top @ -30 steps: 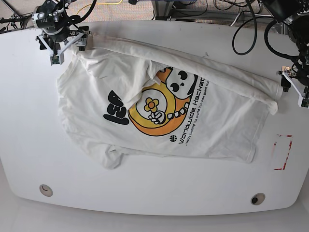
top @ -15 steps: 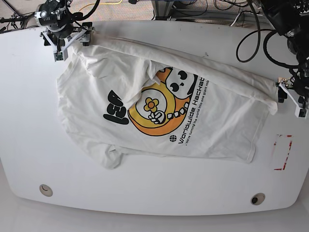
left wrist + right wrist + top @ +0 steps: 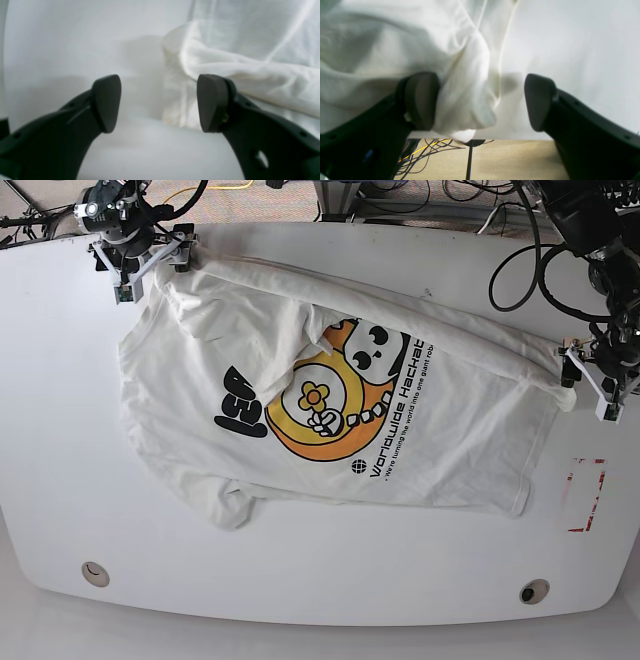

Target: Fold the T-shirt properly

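Base view: the T-shirt (image 3: 330, 405) lies spread and wrinkled over the middle of the white tabletop (image 3: 60, 480), print side up, with black lettering and a yellow-orange cartoon.
Fold: its far edge is doubled over into a long ridge running from the far corner on this view's left toward the side edge on its right.
Right claw (image 3: 140, 260): at the far corner on this view's left, at the end of that ridge, close to the tabletop's far edge.
Right claw state: spread wide; in the right wrist view a bunched corner of cloth (image 3: 467, 100) sits between the fingers, lying against one pad, clear of the other, not pinched.
Left claw (image 3: 592, 385): at the ridge's other end, near the tabletop's side edge.
Left claw state: part open; in the left wrist view the cloth's rolled end (image 3: 190, 75) sits just beyond the gap, by one pad; contact cannot be told.
Around: red-outlined marking (image 3: 584, 495) on the tabletop beside the shirt's near corner; two round holes (image 3: 95, 573) near the front edge; cables (image 3: 520, 240) hanging over the far side.
Edge: in the right wrist view the tabletop ends right under the claw, with floor (image 3: 520, 160) and loose wires (image 3: 425, 150) below.
Open room: bare tabletop along the front and on both sides of the shirt.
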